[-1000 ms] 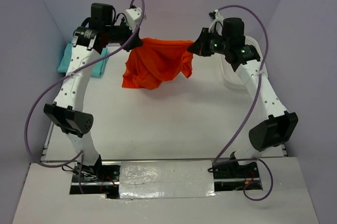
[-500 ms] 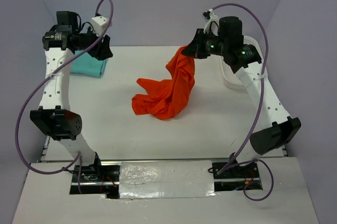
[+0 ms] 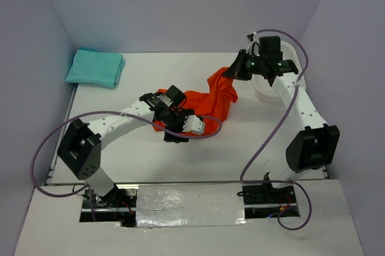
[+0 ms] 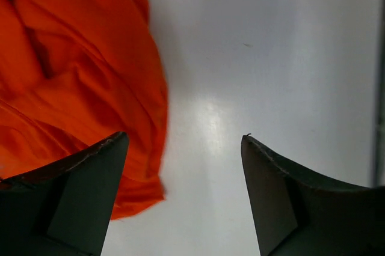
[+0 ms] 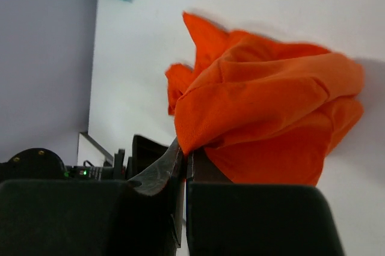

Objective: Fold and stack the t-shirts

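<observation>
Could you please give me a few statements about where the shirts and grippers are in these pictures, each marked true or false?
1. The right gripper is shut on a fold of the orange t-shirt. True.
2. The left gripper is clamped on the orange t-shirt. False: its jaws stand open over the shirt's near edge and hold nothing.
3. The teal t-shirt lies folded at the far left corner of the table. True.
4. The orange t-shirt is stacked on the teal t-shirt. False: it lies crumpled mid-table, well apart from it.
5. The white basket stands at the far right, beside the right arm. True.
</observation>
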Robot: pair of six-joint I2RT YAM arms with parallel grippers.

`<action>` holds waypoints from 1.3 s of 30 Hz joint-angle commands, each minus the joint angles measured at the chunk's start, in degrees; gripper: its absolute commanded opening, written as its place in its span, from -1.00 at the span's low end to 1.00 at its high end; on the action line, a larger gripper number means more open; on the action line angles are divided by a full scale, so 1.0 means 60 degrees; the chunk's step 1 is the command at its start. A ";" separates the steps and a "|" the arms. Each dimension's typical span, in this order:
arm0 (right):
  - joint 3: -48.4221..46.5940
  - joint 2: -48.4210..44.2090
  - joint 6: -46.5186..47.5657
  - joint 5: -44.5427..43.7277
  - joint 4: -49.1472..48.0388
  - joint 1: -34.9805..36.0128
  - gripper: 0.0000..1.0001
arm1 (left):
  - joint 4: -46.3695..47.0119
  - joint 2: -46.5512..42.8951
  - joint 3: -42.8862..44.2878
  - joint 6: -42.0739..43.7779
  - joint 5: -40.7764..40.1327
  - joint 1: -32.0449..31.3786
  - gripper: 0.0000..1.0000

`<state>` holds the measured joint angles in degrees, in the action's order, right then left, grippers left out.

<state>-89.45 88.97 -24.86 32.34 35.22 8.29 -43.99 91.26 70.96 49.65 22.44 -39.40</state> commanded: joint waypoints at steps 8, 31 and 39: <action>0.2003 -0.0736 -0.0427 0.0895 -0.1578 -0.0869 -1.00 | 0.3786 0.1238 -0.1557 0.3279 -0.2331 -0.0318 0.67; -0.0131 -0.3591 0.1564 -0.0423 0.0486 -0.2745 -1.00 | -0.1398 -0.0793 0.4749 0.0367 -0.1176 0.3533 -1.00; -0.2360 -0.5466 0.1493 -0.0922 0.0780 -0.2745 -1.00 | -0.2438 -0.2524 0.7505 -0.0803 -0.1454 0.4046 -1.00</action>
<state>-99.98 59.35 -16.75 27.99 39.22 -8.25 -50.68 76.44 112.95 48.75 12.69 -15.59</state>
